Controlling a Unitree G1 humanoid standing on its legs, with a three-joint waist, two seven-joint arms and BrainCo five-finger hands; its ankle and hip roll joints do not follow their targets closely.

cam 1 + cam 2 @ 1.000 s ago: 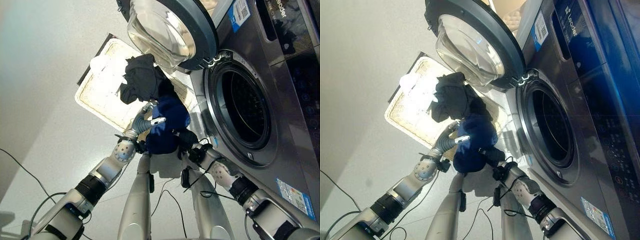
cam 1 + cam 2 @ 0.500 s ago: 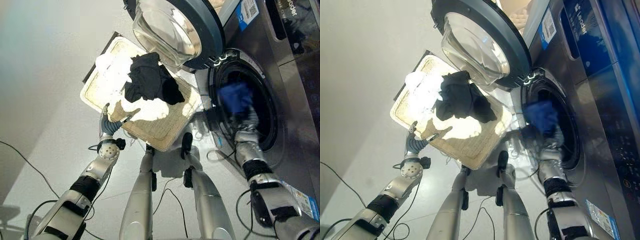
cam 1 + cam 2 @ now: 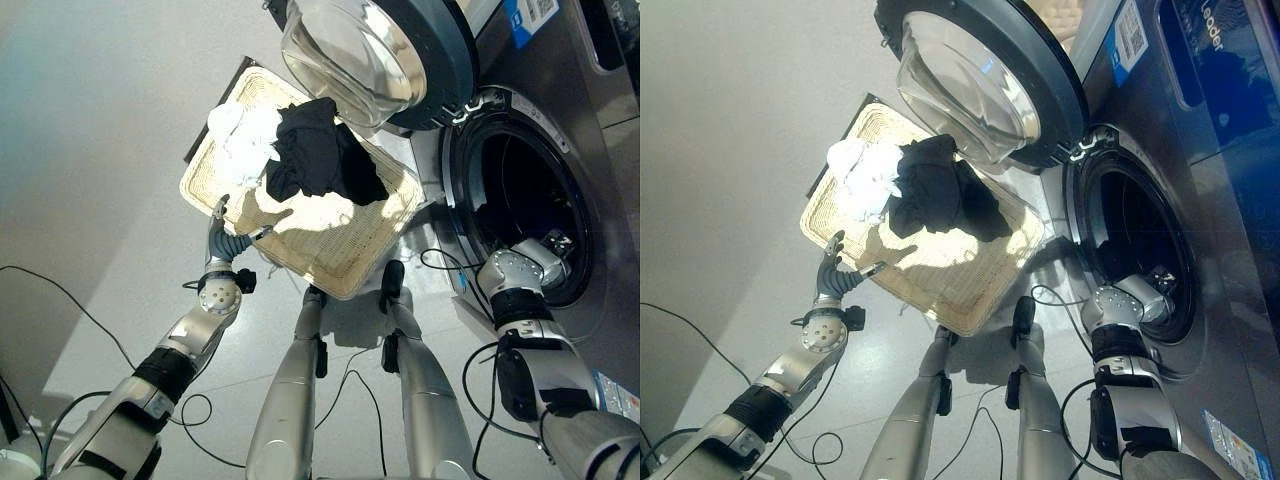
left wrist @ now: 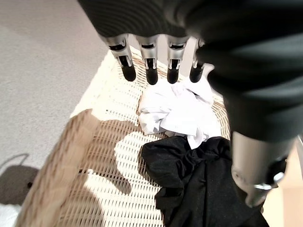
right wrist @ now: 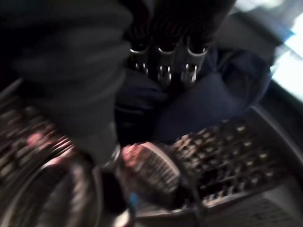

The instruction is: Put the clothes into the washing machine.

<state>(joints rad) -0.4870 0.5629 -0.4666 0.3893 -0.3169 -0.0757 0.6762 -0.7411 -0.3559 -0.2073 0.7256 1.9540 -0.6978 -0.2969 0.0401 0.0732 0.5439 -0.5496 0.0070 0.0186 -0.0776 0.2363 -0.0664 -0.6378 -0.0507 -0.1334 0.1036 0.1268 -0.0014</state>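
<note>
i look down at a grey front-loading washing machine [image 3: 590,130] on my right, its round door [image 3: 385,55] swung wide open toward the wicker basket [image 3: 330,255] that sits on the pale floor [image 3: 90,150] just beside it. my right arm reaches into the dark drum opening [image 3: 525,215], with my right hand [image 5: 165,61] inside the drum. in the right wrist view its fingers [image 5: 163,71] point straight out in a row, side by side, and a dark blue garment [image 5: 208,101] lies bunched on the perforated metal drum wall [image 5: 227,151] at their tips; i cannot tell whether the tips touch the cloth. my left hand [image 3: 228,235] hovers at the near edge of the basket, fingers straight and slightly spread with the thumb held apart, gripping nothing. in the left wrist view those fingers [image 4: 149,71] hang above the woven basket bottom. inside the basket a crumpled white garment [image 4: 177,111] lies at the far corner, and a black garment [image 4: 203,184] lies heaped just beside it, touching it, nearer the washing machine door. the rest of the basket bottom is bare weave, part sunlit and part in shadow.
</note>
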